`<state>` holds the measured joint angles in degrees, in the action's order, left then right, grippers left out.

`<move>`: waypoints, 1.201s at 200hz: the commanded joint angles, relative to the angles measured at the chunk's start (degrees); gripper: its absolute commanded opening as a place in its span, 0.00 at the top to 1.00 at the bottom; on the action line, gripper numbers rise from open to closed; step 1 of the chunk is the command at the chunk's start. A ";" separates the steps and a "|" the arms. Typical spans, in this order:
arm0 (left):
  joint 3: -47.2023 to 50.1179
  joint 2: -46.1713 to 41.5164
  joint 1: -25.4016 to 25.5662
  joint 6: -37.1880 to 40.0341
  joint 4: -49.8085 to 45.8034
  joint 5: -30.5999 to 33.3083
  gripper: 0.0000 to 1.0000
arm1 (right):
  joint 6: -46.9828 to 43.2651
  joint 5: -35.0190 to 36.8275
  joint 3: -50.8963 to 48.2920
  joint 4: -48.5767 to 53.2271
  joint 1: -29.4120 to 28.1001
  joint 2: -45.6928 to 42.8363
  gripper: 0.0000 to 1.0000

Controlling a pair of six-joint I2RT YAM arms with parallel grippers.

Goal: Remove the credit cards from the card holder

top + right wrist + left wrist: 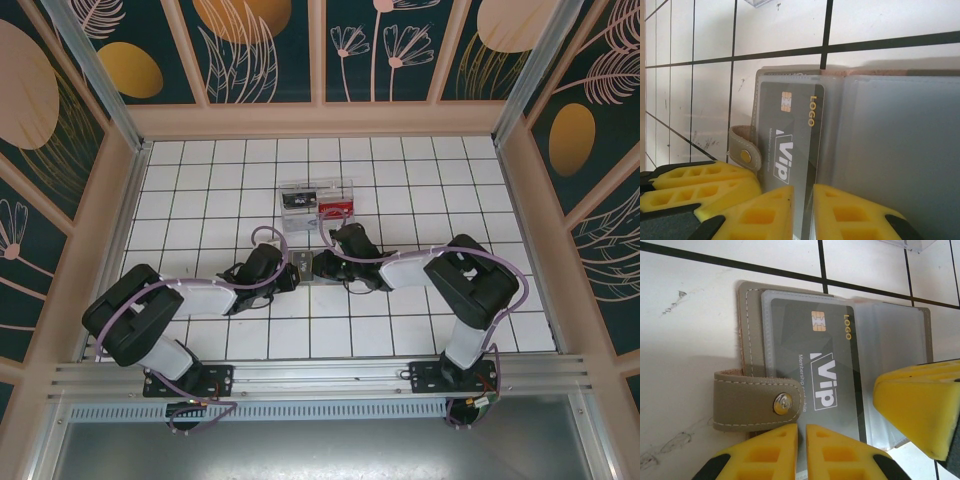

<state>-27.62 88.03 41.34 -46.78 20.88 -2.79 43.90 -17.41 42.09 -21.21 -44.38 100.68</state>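
Observation:
The grey card holder point(303, 266) lies open on the white tiles between my two grippers, its snap tab point(750, 400) sticking out at the side. A dark grey VIP credit card point(815, 365) sits in the clear sleeve of its left panel. My left gripper point(802, 430) is slightly open at the holder's left edge, just beside the tab. My right gripper point(804, 192) is slightly open over the right edge of the credit card point(790, 130) and its sleeve. One of the right gripper's yellow fingers point(920, 405) rests over the clear sleeves of the other panel.
A clear plastic tray point(285, 190) stands one tile behind the holder, with a black card point(297, 200) and a red card point(336, 208) in it. Wooden walls ring the tiled floor. Both arms reach inward from the near rail.

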 commanded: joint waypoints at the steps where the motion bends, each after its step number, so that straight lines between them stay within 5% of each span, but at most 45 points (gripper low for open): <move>1: 0.82 0.74 -0.31 -0.83 1.41 -0.83 0.86 | 0.49 -0.54 1.90 -0.53 -0.82 0.74 0.82; 85: 0.22 -6.26 -0.35 0.86 -6.03 5.37 0.85 | -0.40 1.87 4.03 3.41 -1.67 0.24 0.81; 240: -0.16 -0.48 -0.35 0.47 -3.55 1.90 0.83 | 1.35 4.25 4.60 6.32 -1.76 2.44 0.79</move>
<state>-27.27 86.32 41.25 -46.70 16.93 0.23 44.07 -14.81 45.41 -17.15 -45.56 102.19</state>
